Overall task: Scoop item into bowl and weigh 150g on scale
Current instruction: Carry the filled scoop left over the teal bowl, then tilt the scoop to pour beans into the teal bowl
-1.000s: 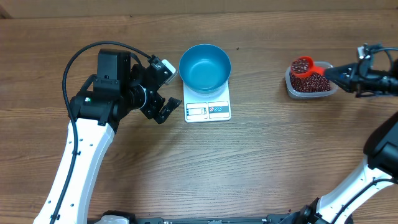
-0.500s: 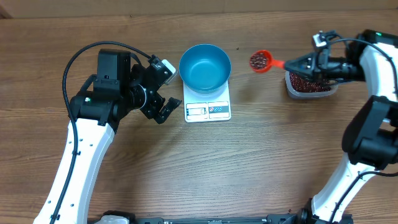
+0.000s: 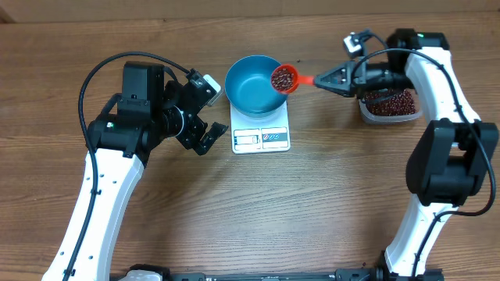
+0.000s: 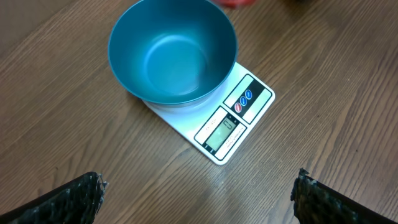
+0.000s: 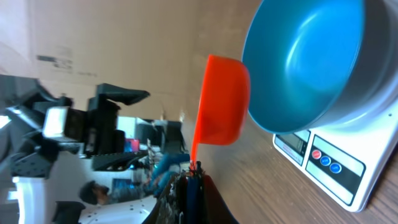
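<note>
Over the right rim of the blue bowl point(image 3: 257, 84), near the top centre of the overhead view, an orange-red scoop point(image 3: 285, 79) hangs with a load of dark red-brown beans point(image 3: 283, 80) showing in its cup. The cup overlaps the bowl's edge, partly above the bowl and partly outside it. The scoop's thin handle runs to the right into the right gripper point(image 3: 322, 80), whose jaws are pinched tight on the end of it, so the beans sit just left of the fingertips with only the handle between them. In the right wrist view the same dark fingers point(image 5: 188, 186) clamp the handle at the bottom of the frame, the scoop's orange underside point(image 5: 221, 99) rises above them, and the bowl point(image 5: 305, 56) fills the upper right, its rim just beside the cup; whether the two touch cannot be told. The bowl stands on the white scale point(image 3: 261, 133), covering its upper part and leaving the display and buttons free along the lower edge; the left wrist view shows smooth blue inside the bowl point(image 4: 173, 53) and the scale's panel point(image 4: 233, 121) to the lower right, its reading too small to make out. More beans fill a clear tub point(image 3: 388, 105) at the upper right, under the right arm. Left of the scale, the left gripper point(image 3: 209, 112) hovers well above the wooden table point(image 3: 312, 203) with jaws spread wide around nothing, its two fingertips point(image 4: 74, 199) sitting at the bottom corners of its own view, well apart.
</note>
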Motion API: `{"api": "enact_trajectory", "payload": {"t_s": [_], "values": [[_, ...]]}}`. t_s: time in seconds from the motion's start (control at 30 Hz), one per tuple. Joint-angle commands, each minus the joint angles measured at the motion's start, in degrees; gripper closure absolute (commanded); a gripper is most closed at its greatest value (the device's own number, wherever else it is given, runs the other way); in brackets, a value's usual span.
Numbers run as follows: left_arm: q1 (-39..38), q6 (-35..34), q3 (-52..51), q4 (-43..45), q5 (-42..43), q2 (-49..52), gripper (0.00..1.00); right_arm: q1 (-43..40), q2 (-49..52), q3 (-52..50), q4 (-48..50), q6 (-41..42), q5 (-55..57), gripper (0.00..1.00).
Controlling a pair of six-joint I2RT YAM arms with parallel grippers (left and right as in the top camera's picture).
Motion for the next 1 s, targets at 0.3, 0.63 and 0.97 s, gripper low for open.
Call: {"api": "enact_trajectory", "payload": {"t_s": [0.3, 0.63, 0.97], "values": [[0.2, 0.7, 1.2, 0.2, 0.3, 0.3, 0.01, 10.7, 0.2, 17.7, 3.4, 23.3, 32.2, 0.96], [0.2, 0.7, 1.2, 0.2, 0.3, 0.3, 0.01, 22.0, 0.2, 26.0, 1.9, 27.3, 61.7, 0.96], [0.2, 0.7, 1.2, 0.2, 0.3, 0.3, 0.01, 30.4, 0.2, 26.0, 2.5, 28.5, 80.0, 0.96]]}}
